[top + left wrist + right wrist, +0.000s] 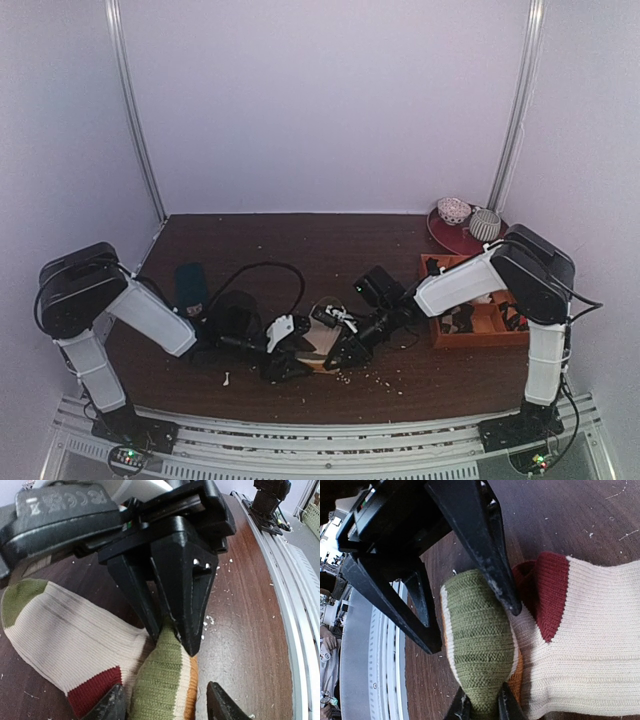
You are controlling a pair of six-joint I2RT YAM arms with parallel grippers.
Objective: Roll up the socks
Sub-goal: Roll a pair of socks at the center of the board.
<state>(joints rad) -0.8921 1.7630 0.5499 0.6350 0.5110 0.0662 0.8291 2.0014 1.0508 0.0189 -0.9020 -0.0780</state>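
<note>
Dark wood table point(320, 245): socks point(75, 635) soft, floppy knit. R gripper point(482, 707) clamps green end; L gripper point(167, 702) straddles it, unclenched. Grip at fold.

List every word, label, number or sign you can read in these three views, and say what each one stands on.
"CE" (probably, seen upside down): among pale marks on the black housing, top left of the left wrist view.
Other marks beside it: too blurred to read.
The socks: no text on them.
Top external and right wrist views: nothing readable.
</note>
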